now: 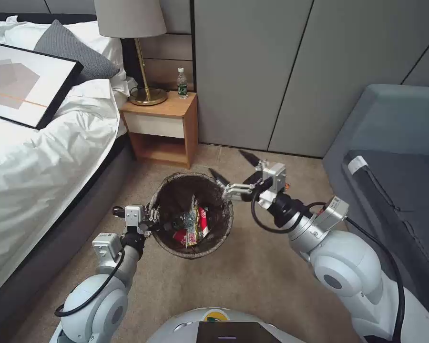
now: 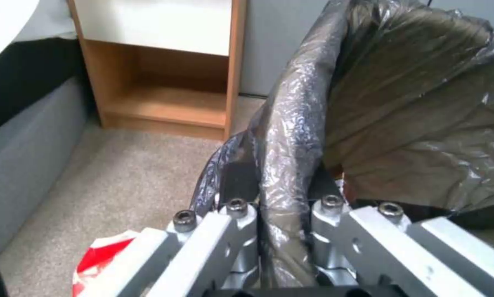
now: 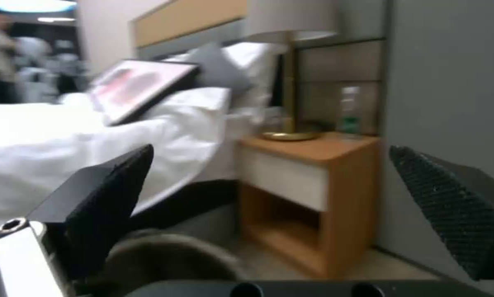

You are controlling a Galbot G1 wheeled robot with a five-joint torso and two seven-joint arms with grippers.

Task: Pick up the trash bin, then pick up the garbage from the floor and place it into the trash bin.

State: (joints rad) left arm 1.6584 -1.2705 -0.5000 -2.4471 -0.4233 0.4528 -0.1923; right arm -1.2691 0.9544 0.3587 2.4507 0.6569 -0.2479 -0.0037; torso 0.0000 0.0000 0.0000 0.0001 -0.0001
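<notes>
Grey panelled wall (image 1: 252,71), white bed (image 1: 38,157), wooden nightstand (image 1: 163,128) with lamp (image 1: 133,28), grey sofa (image 1: 391,157)

I saw the trash bin (image 1: 169,238) held off the floor (image 1: 252,281) by my left claw before the nightstand (image 1: 162,128), the bed (image 1: 33,171) left of it, garbage (image 1: 193,227) inside, perhaps another packet (image 2: 101,255) beside it.

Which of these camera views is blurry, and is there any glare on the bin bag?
Right wrist view: soft and smeared, the lamp and nightstand lack crisp edges. Left wrist view: sharper, with shiny highlights on the bag over the trash bin rim, pinched by the left claw. Head view: clear and evenly lit.
</notes>
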